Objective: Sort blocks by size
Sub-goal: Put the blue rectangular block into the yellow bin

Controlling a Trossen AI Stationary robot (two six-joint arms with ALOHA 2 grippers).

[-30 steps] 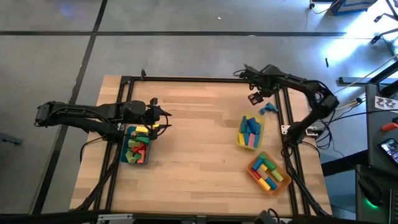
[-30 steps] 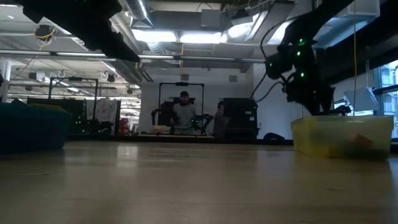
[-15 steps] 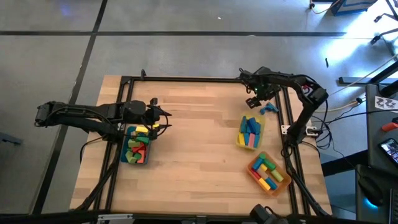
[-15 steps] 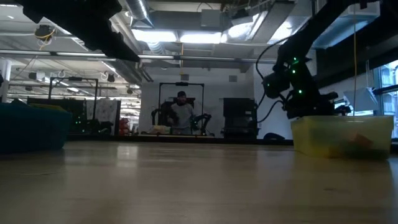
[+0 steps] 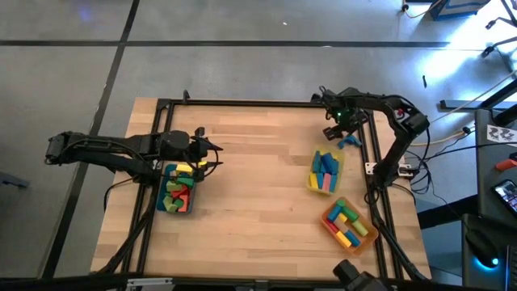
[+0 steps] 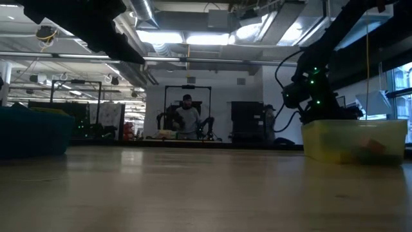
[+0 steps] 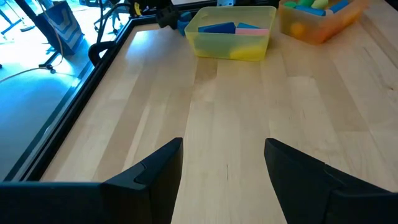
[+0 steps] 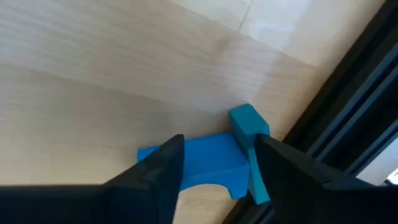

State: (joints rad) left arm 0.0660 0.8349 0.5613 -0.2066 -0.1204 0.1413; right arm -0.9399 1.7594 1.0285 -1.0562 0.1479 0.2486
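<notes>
Two arms, high view: the right gripper (image 5: 346,128) hangs over the table's far right corner, directly above a blue arch block (image 5: 350,141) lying beside the black frame rail (image 5: 373,153); the left gripper (image 5: 208,153) waits at the far end of the teal tray (image 5: 164,183) of mixed blocks.
Trays, high view: the yellow tray (image 5: 311,183) sits just nearer than the right gripper, the orange tray (image 5: 329,225) nearer still.
Low view: the right gripper (image 6: 302,103) shows dark behind the yellow tray (image 6: 353,139); a person (image 6: 187,117) sits in the room beyond.
Left wrist view: the fingers (image 7: 163,167) stand apart over bare table (image 7: 224,124), holding nothing.
Right wrist view: the fingers (image 8: 163,163) are spread, straddling the blue arch block (image 8: 208,163), with a teal block (image 8: 247,124) touching it at the rail.
</notes>
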